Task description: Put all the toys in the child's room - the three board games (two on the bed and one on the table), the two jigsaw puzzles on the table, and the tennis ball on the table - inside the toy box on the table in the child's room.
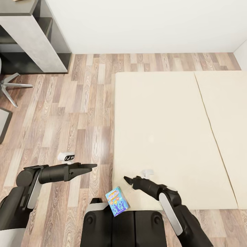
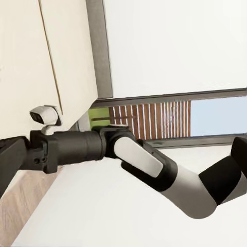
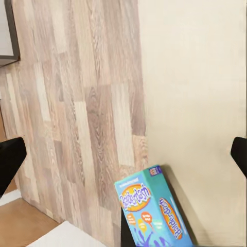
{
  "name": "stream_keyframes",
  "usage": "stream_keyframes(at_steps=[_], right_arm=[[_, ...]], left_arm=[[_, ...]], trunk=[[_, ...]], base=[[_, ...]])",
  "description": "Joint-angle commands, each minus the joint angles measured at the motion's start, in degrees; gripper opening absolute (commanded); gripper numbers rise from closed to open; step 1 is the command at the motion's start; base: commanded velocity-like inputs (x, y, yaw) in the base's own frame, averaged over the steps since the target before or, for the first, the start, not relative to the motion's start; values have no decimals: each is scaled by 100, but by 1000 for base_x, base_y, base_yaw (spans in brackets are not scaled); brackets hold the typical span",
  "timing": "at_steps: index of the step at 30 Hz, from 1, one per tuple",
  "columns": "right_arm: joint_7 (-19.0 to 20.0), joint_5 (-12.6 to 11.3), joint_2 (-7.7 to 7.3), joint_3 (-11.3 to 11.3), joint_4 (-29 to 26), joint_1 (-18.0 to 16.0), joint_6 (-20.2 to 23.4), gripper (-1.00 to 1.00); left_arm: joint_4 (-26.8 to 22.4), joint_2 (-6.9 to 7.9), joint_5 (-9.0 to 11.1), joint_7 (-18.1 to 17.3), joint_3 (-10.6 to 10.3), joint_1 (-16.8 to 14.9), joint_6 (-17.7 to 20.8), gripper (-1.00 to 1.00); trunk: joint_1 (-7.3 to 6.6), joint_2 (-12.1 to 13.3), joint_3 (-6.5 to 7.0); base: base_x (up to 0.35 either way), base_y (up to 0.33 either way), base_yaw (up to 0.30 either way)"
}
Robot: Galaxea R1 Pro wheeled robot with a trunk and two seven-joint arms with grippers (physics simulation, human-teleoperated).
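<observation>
Nearest the head camera, a flat teal-blue board game box (image 1: 117, 201) with an orange logo and blue splash artwork lies by the robot's black base (image 1: 123, 228), on the near left corner of the large cream-beige bed (image 1: 164, 130). It lies just below and behind the right pincer (image 1: 127, 179), close to it but not touching. In the right wrist view the same box (image 3: 152, 213) sits between the two dark fingertips (image 3: 10, 157), which stand wide apart at the frame's edges, so that pincer is spread and holds nothing.

The left pincer (image 1: 90, 166) points out over the wood-plank floor (image 1: 68, 113), level with the right one and well apart from it; its fingers are spread wide apart, empty. A small white camera is mounted on the left arm's wrist.

As a judgement, the task is early or midway: this game is still on the bed top, ungrasped, and it must be gripped and carried to the toy box. No other game shows on the bed; the remaining toys cannot be checked from here.
</observation>
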Motion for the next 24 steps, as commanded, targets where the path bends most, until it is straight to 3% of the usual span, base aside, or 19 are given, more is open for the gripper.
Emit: stream_keyframes(at_steps=[1, 9, 13, 19, 24], right_arm=[[-118, -18, -1, -31, -141, 37, 83, 100], [-857, -23, -6, -205, -1057, 212, 832, 100], [-989, -59, 9, -597, -1216, 231, 1217, 100], [-1015, -77, 19, -1056, -1347, 238, 1381, 100], [-1038, -78, 34, -1164, -1389, 240, 1361, 100]], left_arm=[[8, 4, -3, -22, -1, -1, 61, 100], [66, 31, -16, -22, 8, 4, 61, 100], [157, 80, -27, -22, 9, 8, 56, 100], [265, 130, -37, -22, 18, 12, 53, 100], [294, 161, -46, -22, 38, 14, 45, 100]], trunk=[[4, -8, -6], [4, -8, -6], [4, -8, -6], [4, -8, -6], [4, -8, -6]], base=[[0, 0, 0], [0, 0, 0], [0, 0, 0], [0, 0, 0], [0, 0, 0]])
